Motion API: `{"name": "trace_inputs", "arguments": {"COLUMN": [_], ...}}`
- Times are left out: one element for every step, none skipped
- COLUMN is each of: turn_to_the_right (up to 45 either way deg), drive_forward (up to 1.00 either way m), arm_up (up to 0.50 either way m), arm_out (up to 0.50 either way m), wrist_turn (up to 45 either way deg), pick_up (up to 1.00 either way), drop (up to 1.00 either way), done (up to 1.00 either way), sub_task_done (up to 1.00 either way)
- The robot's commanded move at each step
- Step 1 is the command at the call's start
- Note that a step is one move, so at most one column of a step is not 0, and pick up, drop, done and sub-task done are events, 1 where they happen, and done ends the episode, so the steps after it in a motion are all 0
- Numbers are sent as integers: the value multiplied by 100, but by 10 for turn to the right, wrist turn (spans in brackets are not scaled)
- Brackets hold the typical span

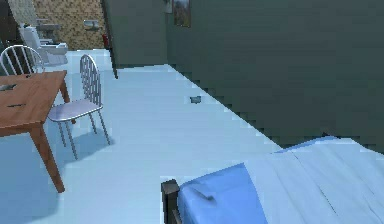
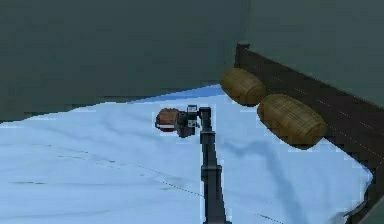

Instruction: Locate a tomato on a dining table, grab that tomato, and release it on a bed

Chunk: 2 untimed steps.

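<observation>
At the jaws' tips: small round reddish-brown blob [image 2: 166, 120], wrinkled pale-blue bed [image 2: 80, 150] behind it. Cannot tell jaws' state, nor whether held or resting. Right of the jaws: two brown ribbed barrel-shaped cushions [image 2: 243, 85] [image 2: 290, 118] against dark wooden headboard [image 2: 350, 115].

The arm [image 2: 210, 175] rises from the bottom edge to mid-frame, with the end effector [image 2: 175, 122] jutting left near the centre.

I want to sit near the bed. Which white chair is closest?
The chair right of the table; the other chair is behind the table, farther from the bed.
</observation>
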Motion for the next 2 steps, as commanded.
{"name": "trace_inputs", "arguments": {"turn_to_the_right": [0,0], "drive_forward": [0,0], "arm_up": [-32,0], "arm_out": [0,0], "wrist_turn": [0,0], "pick_up": [0,0], "drop": [0,100], "done": [0,0], "sub_task_done": [0,0]}}
